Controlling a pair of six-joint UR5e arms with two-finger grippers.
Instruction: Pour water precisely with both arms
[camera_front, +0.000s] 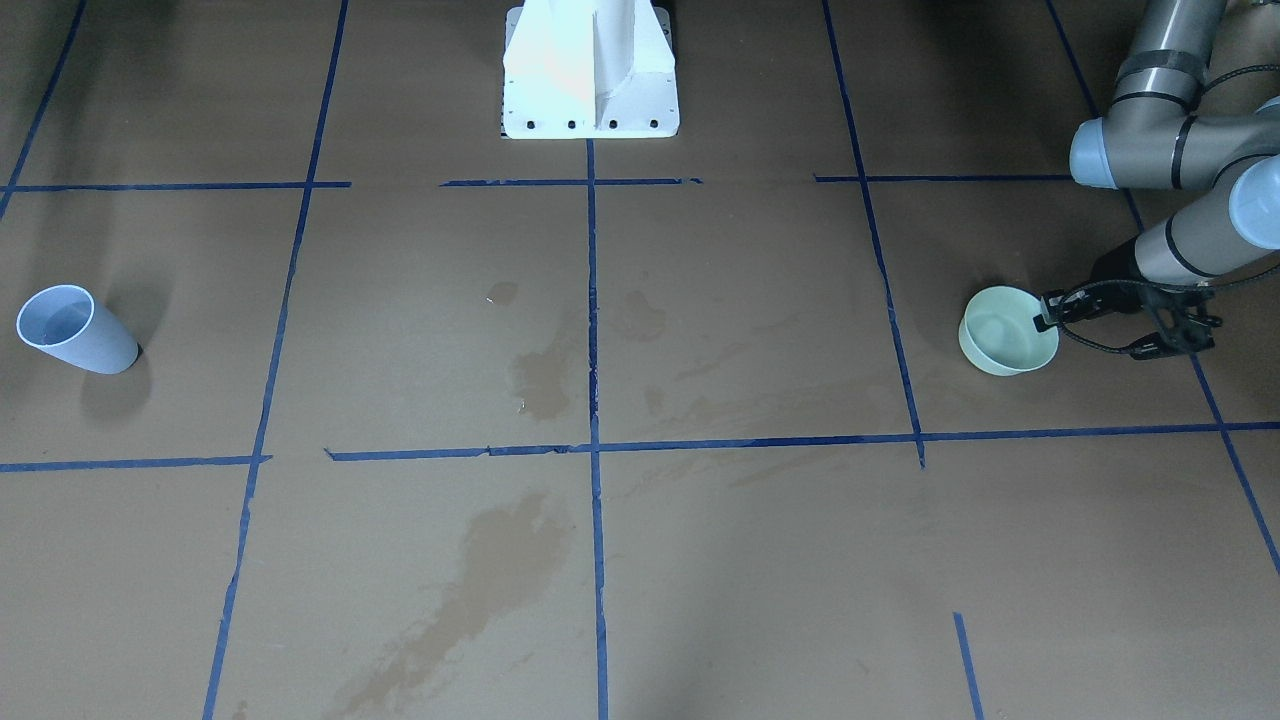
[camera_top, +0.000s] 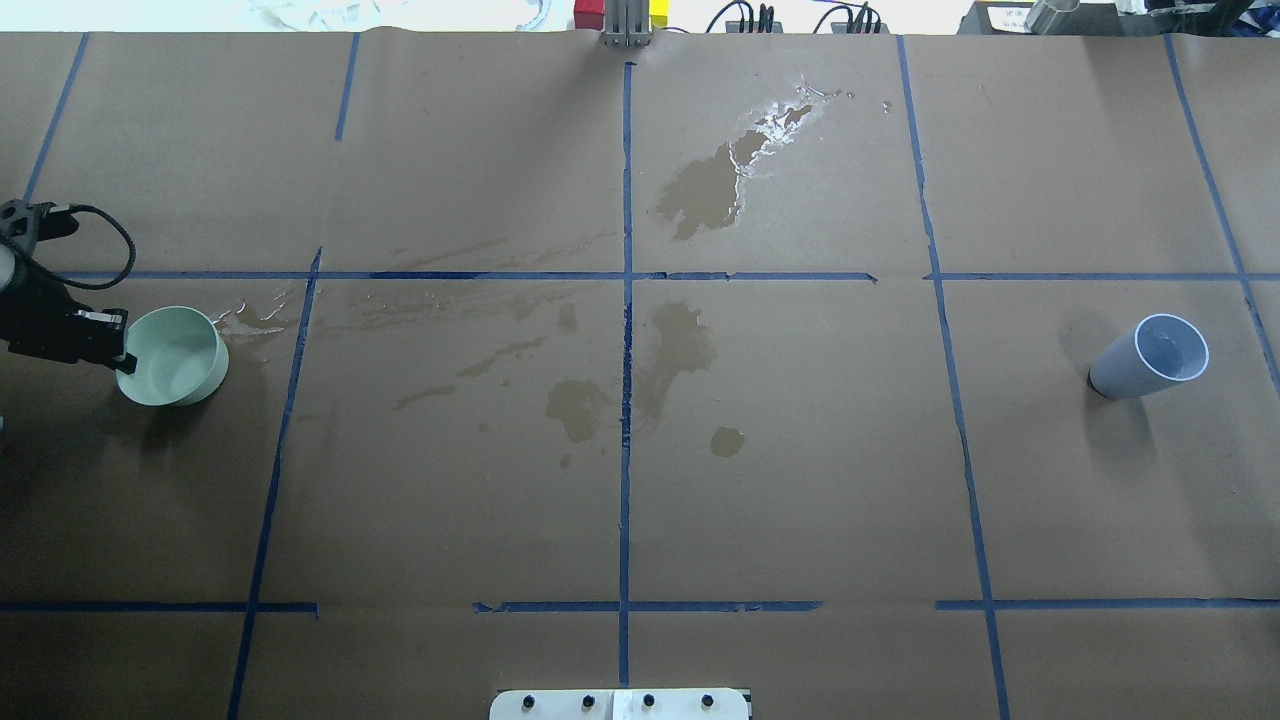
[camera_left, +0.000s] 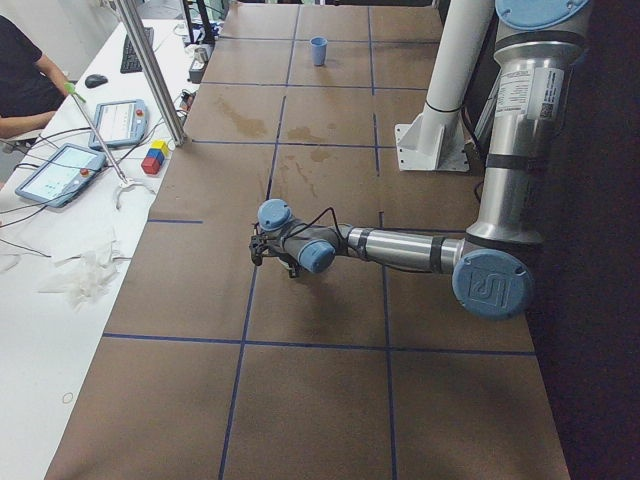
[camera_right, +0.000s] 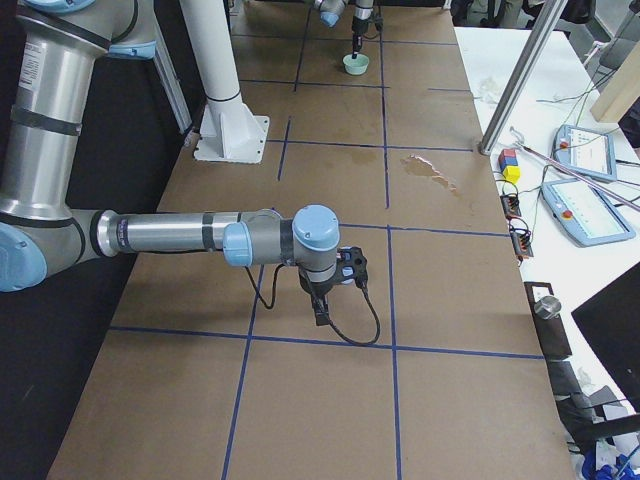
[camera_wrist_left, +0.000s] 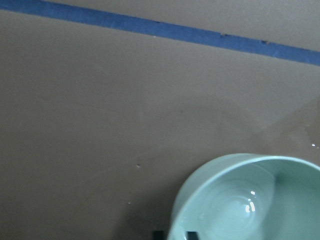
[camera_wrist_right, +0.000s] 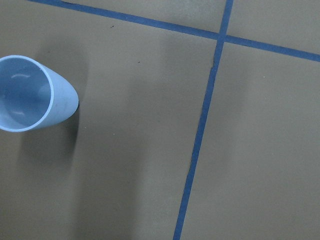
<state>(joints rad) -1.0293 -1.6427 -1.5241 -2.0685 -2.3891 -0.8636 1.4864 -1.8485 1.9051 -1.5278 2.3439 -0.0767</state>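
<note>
Overhead view, read from the robot outward.

At 6 o'clock the white base (camera_top: 620, 705) sits on the brown counter (camera_top: 800, 500), which blue tape (camera_top: 626, 450) splits into squares.

In the middle row, at 9 o'clock, a pale green bowl (camera_top: 185, 350) stands upright on the counter. The left arm (camera_front: 1180, 150) reaches in low from the counter's edge. The left claw (camera_front: 1046, 311) is at the bowl's rim, on the side away from the centre. 1 fingertip (camera_wrist_left: 191, 234) is inside the wall and 1 is outside; whether they clamp the wall cannot be told. The water (camera_wrist_left: 248, 205) shows only as a faint shimmer in the bowl's bottom.

Dark stains (camera_top: 680, 345) lie at the centre, beside the middle tape line.

At 3 o'clock a blue cup (camera_top: 1145, 358) stands upright, well apart from the bowl. The right arm (camera_right: 170, 238) stretches level over the counter, with the right claw (camera_right: 320, 312) pointing down above it. Whether this claw is open or closed cannot be told.

Farther out, near 12 o'clock, a wet patch (camera_top: 715, 185) glistens. Beyond the counter's far edge, 2 tablets (camera_right: 590, 152) lie side by side.
</note>
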